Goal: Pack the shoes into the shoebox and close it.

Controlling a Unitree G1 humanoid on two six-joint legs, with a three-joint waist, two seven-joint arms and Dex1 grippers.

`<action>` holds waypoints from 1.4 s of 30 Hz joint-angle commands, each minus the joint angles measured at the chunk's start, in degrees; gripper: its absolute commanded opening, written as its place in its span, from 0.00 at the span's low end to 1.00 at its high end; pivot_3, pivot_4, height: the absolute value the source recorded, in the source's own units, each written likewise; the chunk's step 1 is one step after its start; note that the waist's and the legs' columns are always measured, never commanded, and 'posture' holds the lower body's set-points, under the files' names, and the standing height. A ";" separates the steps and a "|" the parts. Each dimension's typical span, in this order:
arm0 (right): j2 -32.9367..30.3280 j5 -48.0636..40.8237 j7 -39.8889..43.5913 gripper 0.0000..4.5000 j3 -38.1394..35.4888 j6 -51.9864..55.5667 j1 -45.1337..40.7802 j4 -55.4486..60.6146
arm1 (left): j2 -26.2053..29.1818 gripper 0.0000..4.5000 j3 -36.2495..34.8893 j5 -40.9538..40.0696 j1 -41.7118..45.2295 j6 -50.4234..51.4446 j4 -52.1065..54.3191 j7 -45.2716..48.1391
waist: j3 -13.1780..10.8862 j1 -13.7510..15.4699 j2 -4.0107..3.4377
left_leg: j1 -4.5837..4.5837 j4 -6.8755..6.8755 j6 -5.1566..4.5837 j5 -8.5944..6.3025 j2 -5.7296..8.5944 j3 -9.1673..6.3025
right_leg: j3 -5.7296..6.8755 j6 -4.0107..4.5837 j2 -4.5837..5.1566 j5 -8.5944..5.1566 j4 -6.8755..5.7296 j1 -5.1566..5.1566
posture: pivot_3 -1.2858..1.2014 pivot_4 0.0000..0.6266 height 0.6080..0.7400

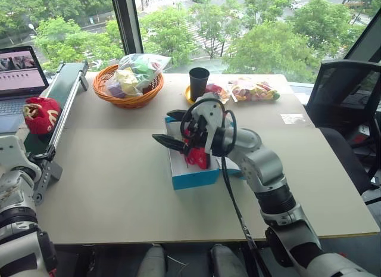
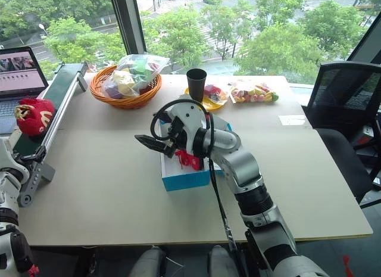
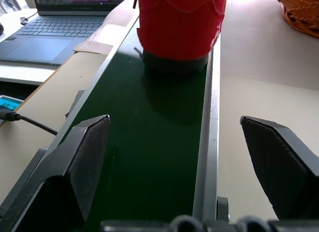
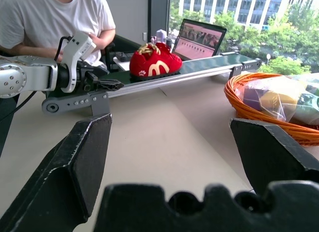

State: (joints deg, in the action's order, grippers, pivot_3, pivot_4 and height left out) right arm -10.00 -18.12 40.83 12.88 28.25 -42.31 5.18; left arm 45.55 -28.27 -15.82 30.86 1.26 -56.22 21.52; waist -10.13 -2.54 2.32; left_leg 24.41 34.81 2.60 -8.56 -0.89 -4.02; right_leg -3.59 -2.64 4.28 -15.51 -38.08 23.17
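Note:
One red shoe (image 1: 40, 114) with white curly markings sits on the dark green conveyor belt (image 3: 149, 142) at the table's left edge. My left gripper (image 3: 199, 157) is open at the near end of that belt, low over it. The shoe (image 3: 180, 25) lies a short way ahead of the fingers and apart from them. The blue shoebox (image 1: 193, 177) stands open mid-table with the other red shoe (image 1: 197, 158) inside. My right gripper (image 1: 169, 128) hovers over the box's left side, pointing left, open and empty. The right arm hides the lid.
An orange woven basket (image 1: 128, 86) holding crinkly bags stands at the back. Beside it are a black cup (image 1: 199, 82) and a bag of colourful items (image 1: 255, 89). A laptop (image 1: 21, 71) sits far left, and a chair (image 1: 345, 92) stands right. A person (image 4: 55, 17) sits beyond the conveyor.

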 commanded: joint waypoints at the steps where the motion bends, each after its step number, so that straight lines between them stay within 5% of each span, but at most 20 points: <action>1: -0.24 -0.31 -0.23 1.00 -0.53 0.32 -1.74 3.00 | 1.25 1.00 -0.19 0.07 0.14 -1.76 0.79 0.07 | 0.00 -0.01 0.00 | 0.00 0.00 0.00 0.00 0.00 0.00 | 0.00 0.00 0.00 0.00 0.00 0.00 | 0.52 0.24 0.96; 11: -0.18 -0.52 -0.21 1.00 -0.58 0.64 -1.96 3.17 | 1.28 1.00 -0.35 0.05 0.30 -2.97 0.68 -1.06 | 0.00 0.03 0.00 | 0.00 0.00 0.00 0.00 0.00 0.00 | 0.00 0.00 0.00 0.00 0.00 0.00 | 0.52 0.24 0.96; 17: -0.24 -0.18 -0.45 1.00 -0.71 0.35 -2.13 2.81 | 0.71 0.62 -0.28 -0.55 1.54 -3.45 0.84 -0.33 | 0.00 0.53 0.00 | 0.00 0.02 0.00 0.00 0.01 -0.01 | 0.04 0.00 0.02 0.00 0.00 -0.03 | 0.52 0.24 0.96; 24: 0.20 -1.78 -1.60 1.00 -2.47 1.51 -2.15 2.85 | -2.70 0.57 1.89 -2.00 5.11 -0.63 10.20 1.63 | 0.00 0.58 0.04 | 0.06 0.03 0.00 0.00 0.01 -0.03 | 0.08 0.00 0.02 0.00 0.02 -0.02 | 0.52 0.24 0.96; 27: 2.64 -6.30 -4.55 1.00 -6.88 5.25 -2.69 2.13 | -6.39 0.57 3.89 -3.99 5.05 3.64 20.37 2.92 | 0.00 0.55 0.05 | 0.13 0.05 0.00 0.00 0.02 -0.04 | 0.08 0.00 0.03 0.00 0.01 0.01 | 0.52 0.24 0.96; 33: 10.60 -27.20 -19.71 1.00 -27.97 22.13 -6.73 -5.32 | -15.78 0.57 10.68 -9.68 3.70 17.86 44.35 2.40 | 0.01 0.31 0.07 | 0.17 0.08 0.01 0.01 0.02 -0.11 | 0.09 0.04 0.04 0.04 -0.01 -0.02 | 0.52 0.24 0.96; 42: 13.98 -45.21 -34.87 1.00 -40.50 28.95 -7.50 -8.47 | -25.01 0.57 15.85 -19.53 -0.97 33.97 64.77 0.34 | -0.01 -1.14 0.03 | 0.19 -0.02 -0.02 0.00 0.02 -0.09 | 0.02 0.04 0.01 0.04 -0.02 0.09 | 0.52 0.24 0.96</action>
State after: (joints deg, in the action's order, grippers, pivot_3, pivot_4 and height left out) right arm 3.33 -58.45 7.91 -25.69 57.33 -48.52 -4.16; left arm 20.60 -12.05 -33.47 29.52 34.46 4.79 22.09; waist -10.14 -3.68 2.35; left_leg 24.60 34.82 2.58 -8.56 -0.88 -4.10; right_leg -3.58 -2.60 4.28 -15.47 -38.08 23.25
